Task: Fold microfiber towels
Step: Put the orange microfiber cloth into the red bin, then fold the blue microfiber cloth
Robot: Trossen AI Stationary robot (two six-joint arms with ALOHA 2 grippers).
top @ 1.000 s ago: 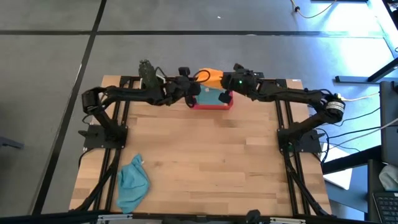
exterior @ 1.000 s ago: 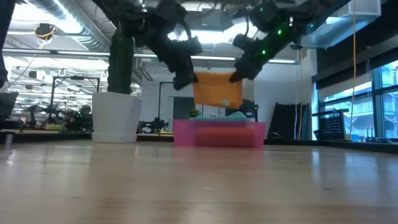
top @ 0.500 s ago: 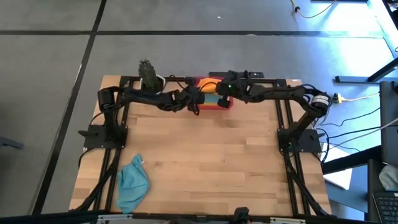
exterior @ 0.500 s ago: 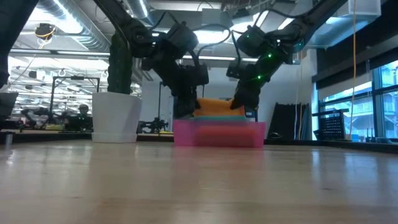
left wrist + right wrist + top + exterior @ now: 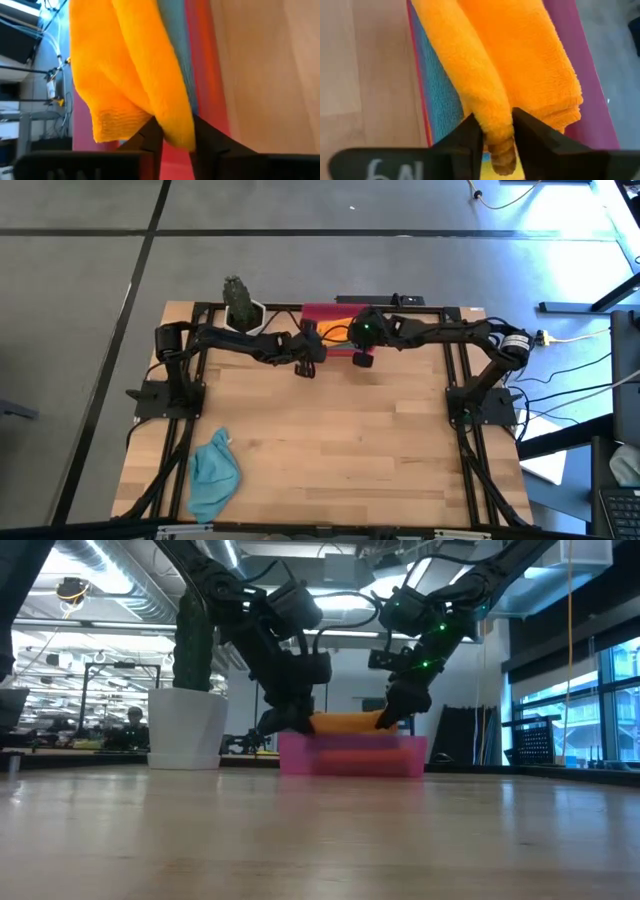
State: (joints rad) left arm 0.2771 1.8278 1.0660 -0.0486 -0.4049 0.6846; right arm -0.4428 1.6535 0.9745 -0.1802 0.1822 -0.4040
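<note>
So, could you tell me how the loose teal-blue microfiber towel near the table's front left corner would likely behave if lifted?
The teal-blue microfiber towel lies crumpled in soft folds, so it probably hangs limp. Its thin cloth suggests little weight. Its textured pile likely grips rather than slips.

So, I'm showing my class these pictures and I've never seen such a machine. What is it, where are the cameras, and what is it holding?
It is a robot with two dark arms at a wooden table, each ending in a two-finger gripper. One camera looks straight down from above, one looks level across the table top, and one sits on each wrist, looking past that arm's fingers.

At the table's far edge, the left gripper and the right gripper each have an end of a folded orange towel between their fingers, over a red tray. A teal towel already lies in the tray beneath it.

Another, crumpled teal towel lies at the near left corner. A white pot with a cactus stands at the back.
</note>
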